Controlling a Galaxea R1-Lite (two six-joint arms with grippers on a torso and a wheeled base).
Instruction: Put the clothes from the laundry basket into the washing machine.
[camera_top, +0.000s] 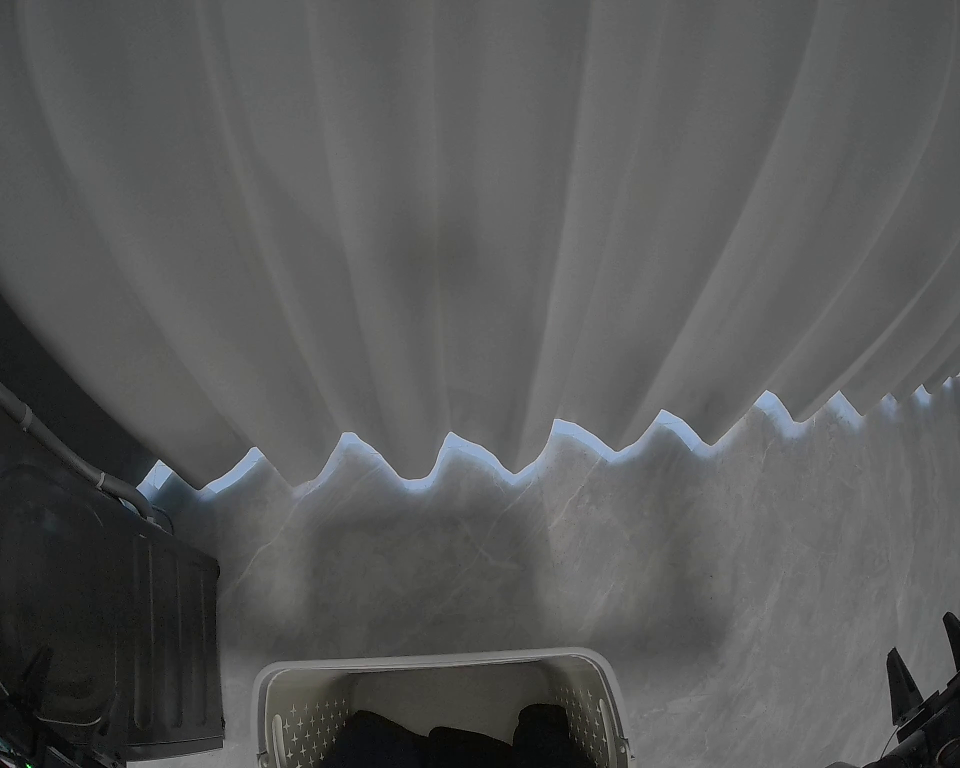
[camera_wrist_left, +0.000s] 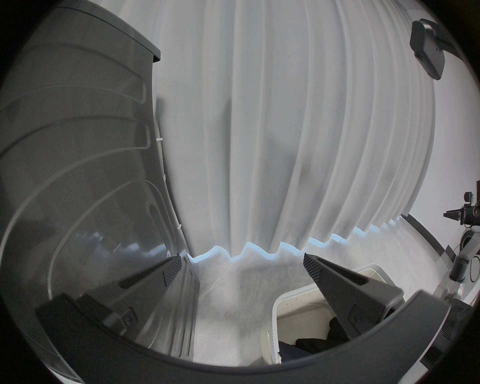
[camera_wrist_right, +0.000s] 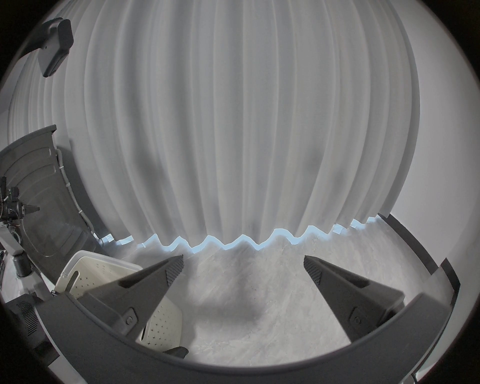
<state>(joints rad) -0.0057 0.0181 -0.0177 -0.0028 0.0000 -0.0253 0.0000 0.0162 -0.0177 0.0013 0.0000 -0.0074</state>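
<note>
One white perforated plastic laundry basket (camera_top: 430, 662) sits on the floor at the bottom centre of the head view, with its near half cut off by the frame edge. It holds dark clothes (camera_top: 450, 745), a low heap showing about three humps. The separate garments can't be counted, and the lower part of the heap is cut off.

One dark grey ribbed-panel washing machine (camera_top: 110, 620) stands just left of the basket with a small gap between them. It is cut off at the frame's left edge, and which face this is can't be told. One grey hose (camera_top: 60, 450) runs along behind it.

There are two grippers:
- **Left gripper** (camera_wrist_left: 241, 260): fingers spread wide and empty, facing the gap between machine and basket.
- **Right gripper** (camera_wrist_right: 242, 260): fingers spread wide and empty, on the basket's right and well apart from it.

One white pleated curtain (camera_top: 480, 200) hangs behind everything. Its hem hangs just above the pale grey marble-look floor (camera_top: 700, 560).
</note>
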